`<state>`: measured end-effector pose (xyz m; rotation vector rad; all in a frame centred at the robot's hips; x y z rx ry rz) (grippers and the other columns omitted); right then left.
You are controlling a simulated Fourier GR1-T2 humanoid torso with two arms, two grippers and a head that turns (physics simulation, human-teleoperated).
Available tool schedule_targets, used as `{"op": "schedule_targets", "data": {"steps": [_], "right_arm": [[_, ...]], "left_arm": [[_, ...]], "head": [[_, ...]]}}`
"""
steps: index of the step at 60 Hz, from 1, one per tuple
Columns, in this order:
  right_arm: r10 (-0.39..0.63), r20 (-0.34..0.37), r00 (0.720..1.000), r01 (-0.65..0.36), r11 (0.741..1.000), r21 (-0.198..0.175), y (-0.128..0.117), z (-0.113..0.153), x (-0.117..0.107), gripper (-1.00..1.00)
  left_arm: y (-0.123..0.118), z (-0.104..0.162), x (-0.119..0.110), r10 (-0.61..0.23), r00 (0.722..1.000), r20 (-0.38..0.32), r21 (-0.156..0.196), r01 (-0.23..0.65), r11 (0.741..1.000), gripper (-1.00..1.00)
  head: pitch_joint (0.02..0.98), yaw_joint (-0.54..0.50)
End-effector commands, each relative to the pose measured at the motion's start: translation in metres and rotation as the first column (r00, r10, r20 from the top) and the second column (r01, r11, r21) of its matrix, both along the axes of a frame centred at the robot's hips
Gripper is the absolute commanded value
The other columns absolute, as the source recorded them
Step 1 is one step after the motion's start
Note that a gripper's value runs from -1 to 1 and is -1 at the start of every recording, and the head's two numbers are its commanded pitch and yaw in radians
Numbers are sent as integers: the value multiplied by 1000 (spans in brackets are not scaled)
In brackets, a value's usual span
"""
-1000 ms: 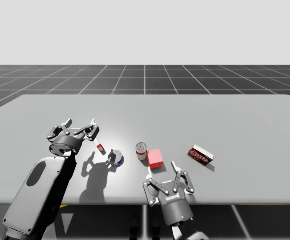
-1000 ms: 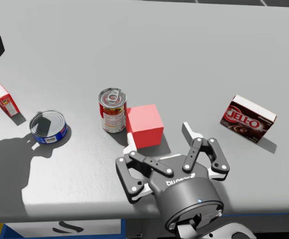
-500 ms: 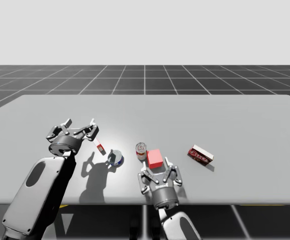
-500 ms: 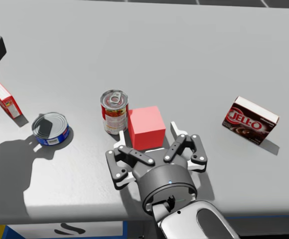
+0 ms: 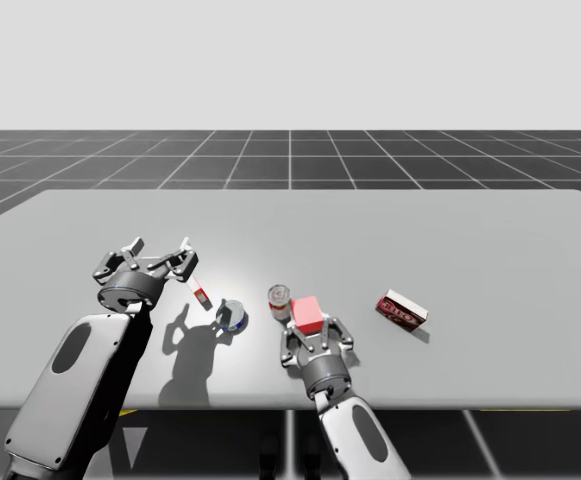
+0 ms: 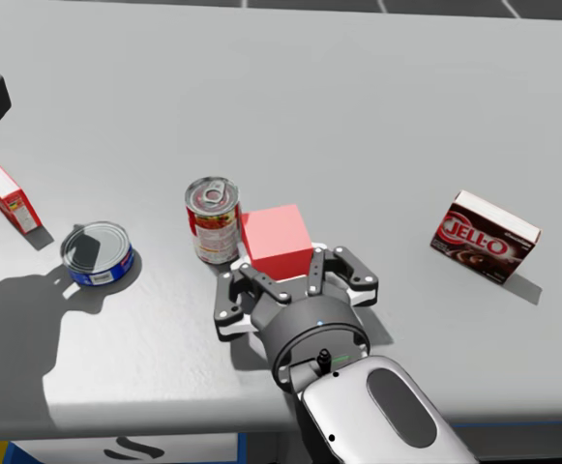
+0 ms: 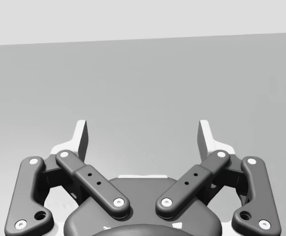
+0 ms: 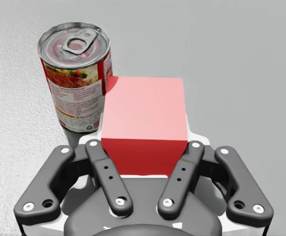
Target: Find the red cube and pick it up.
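The red cube (image 5: 307, 314) (image 6: 276, 242) rests on the grey table (image 5: 490, 250), touching a red-labelled can on its left. My right gripper (image 5: 313, 335) (image 6: 295, 275) (image 8: 145, 142) comes in from the front edge, and its fingers press the cube's left and right sides, shut on it. In the right wrist view the cube (image 8: 145, 118) sits between the fingers. Far to the left, my left gripper (image 5: 158, 258) (image 7: 143, 135) stands open with nothing between its fingers.
The red-labelled can (image 5: 281, 297) (image 6: 213, 220) (image 8: 76, 73) stands upright against the cube. A flat blue can (image 5: 232, 316) (image 6: 97, 253) and a small red box (image 5: 202, 295) (image 6: 5, 198) lie further left. A dark brown box (image 5: 402, 310) (image 6: 486, 237) lies to the right.
My right gripper has moved forward and left up to the cube and closed its fingers on it. Cube and can have shifted slightly left. The left arm has stayed still.
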<state>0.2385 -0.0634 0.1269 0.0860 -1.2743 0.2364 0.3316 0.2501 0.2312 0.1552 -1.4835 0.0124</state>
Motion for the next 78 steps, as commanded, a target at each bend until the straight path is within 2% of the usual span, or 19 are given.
{"op": "schedule_targets", "data": {"steps": [1, 7, 28, 47, 52, 56, 65, 78], "right_arm": [[-38, -13, 999, 38, 999, -7, 0, -10, -1, 1000], [-39, -4, 999, 39, 999, -4, 0, -10, -2, 1000], [-37, 34, 999, 37, 999, 0, -2, -11, -2, 1000], [-38, 51, 998, 38, 999, 6, -4, -9, -3, 1000], [-27, 74, 997, 25, 999, 31, -8, 0, -2, 1000], [-30, 104, 994, 26, 999, 35, -10, 8, -1, 1000], [-20, 175, 984, 9, 998, 67, -16, 42, -1, 1000], [-15, 318, 948, -14, 996, 90, -25, 95, -3, 1000]], "left_arm": [[0, 0, 0, -1, 1000, 0, 1, 1, 1000, -1000], [-1, -1, 0, 0, 1000, 0, 2, 0, 1000, -1000], [-2, -2, 0, 1, 1000, -2, 5, -1, 1000, -1000], [-2, -3, 0, 1, 1000, -2, 8, -1, 1000, -1000], [-1, -3, 0, 2, 1000, -2, 8, -2, 1000, -1000], [-1, -3, 0, 3, 1000, -1, 7, -3, 1000, -1000], [-1, -2, 0, 5, 1000, 0, 6, -5, 1000, -1000], [0, -2, 0, 7, 1000, 1, 1, -7, 1000, -1000]], "head": [[868, -80], [835, -79], [586, -75], [505, -74], [500, -75], [497, -74], [490, -73], [481, -70]]}}
